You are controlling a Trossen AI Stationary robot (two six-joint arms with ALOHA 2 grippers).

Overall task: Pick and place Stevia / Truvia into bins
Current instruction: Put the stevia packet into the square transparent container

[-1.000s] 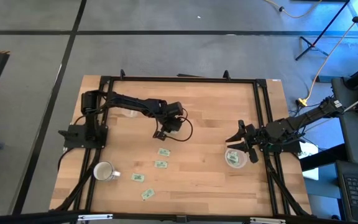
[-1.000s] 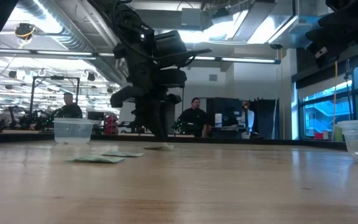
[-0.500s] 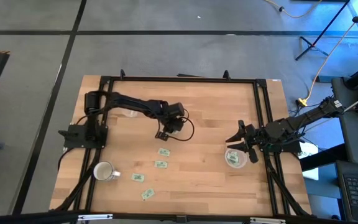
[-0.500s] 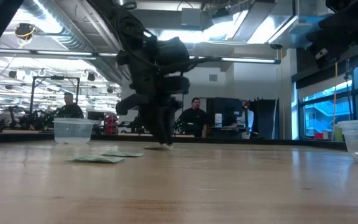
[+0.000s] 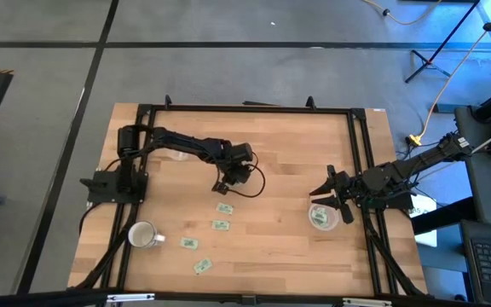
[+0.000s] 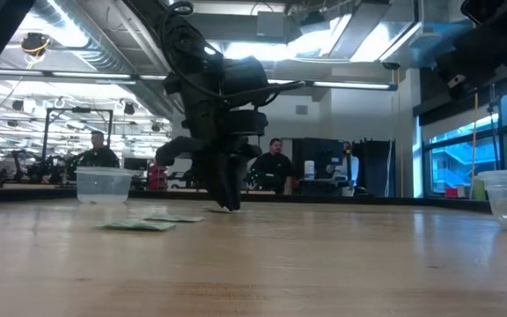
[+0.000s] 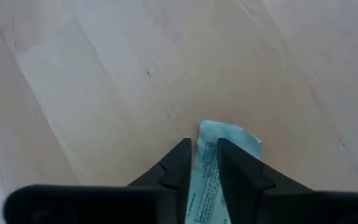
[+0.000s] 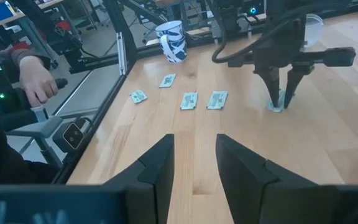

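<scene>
Wood table (image 5: 288, 145): left gripper (image 5: 221, 185) has dropped to the surface over the last second, fingers narrowed on a sachet (image 7: 211, 163). Grasp still closing; lift next. Right gripper (image 5: 322, 189) waits, fingers apart, by its bin (image 5: 320, 216).

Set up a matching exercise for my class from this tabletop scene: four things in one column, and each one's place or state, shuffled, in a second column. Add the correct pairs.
Column 1
1. left claw
2. right claw
3. white mug
4. clear bin on the right

Column 2
A. near the table's front left corner
B. holds sachets already
C. closing on a sachet at the table's middle
D. open, beside the right-hand bin

Pairs: 1-C, 2-D, 3-A, 4-B
</scene>
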